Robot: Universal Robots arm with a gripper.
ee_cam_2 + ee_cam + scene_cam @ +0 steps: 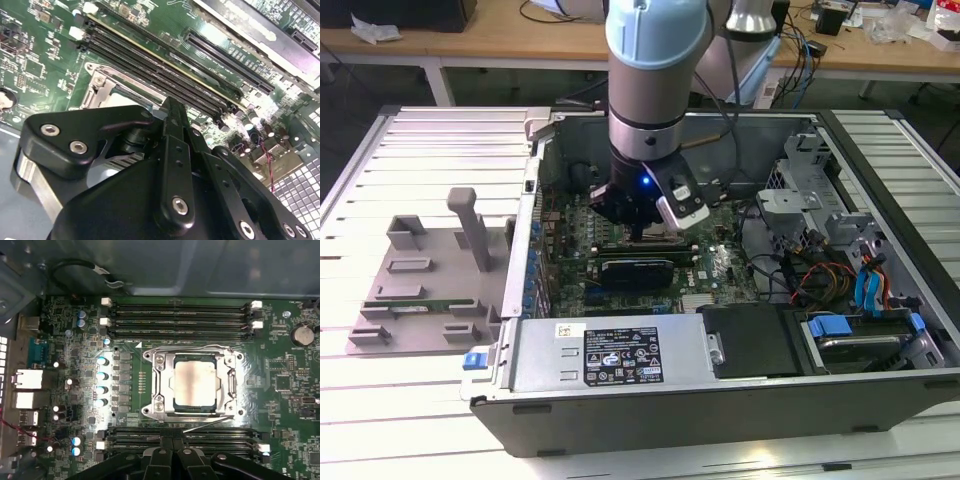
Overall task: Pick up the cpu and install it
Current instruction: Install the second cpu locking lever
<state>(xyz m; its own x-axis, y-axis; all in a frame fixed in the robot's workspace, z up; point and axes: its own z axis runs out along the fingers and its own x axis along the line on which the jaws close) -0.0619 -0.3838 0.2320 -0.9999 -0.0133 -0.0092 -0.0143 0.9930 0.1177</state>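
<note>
The cpu (pixel 196 383) lay flat in the socket at the middle of the motherboard, its dull silver top showing through the opening of the metal load frame (pixel 159 385). The chip was slightly oblong, its long axis running across the memory slots. One bank of memory slots (pixel 180 315) ran along one side of the socket and a second bank (pixel 180 437) along the opposite side, and a thin wire lever (pixel 210 424) lay along the frame's edge next to that second bank.

The gripper (pixel 172 452) hung low over the board, just past the second bank, so the cpu lay just ahead of its fingertips, across those slots. It held nothing. In the first wrist view the black fingers met at one narrow tip, and I judged them closed together on nothing.

In the second wrist view the gripper (pixel 172 107) stood beside the socket frame (pixel 102 85), close to it, though contact could not be made out.

In the exterior view the gripper (pixel 645 232) reached down inside the open computer case (pixel 720 400), over the middle of the motherboard (pixel 720 265), well apart from the grey parts tray (pixel 420 290) on the slatted table at the exterior view's left.
</note>
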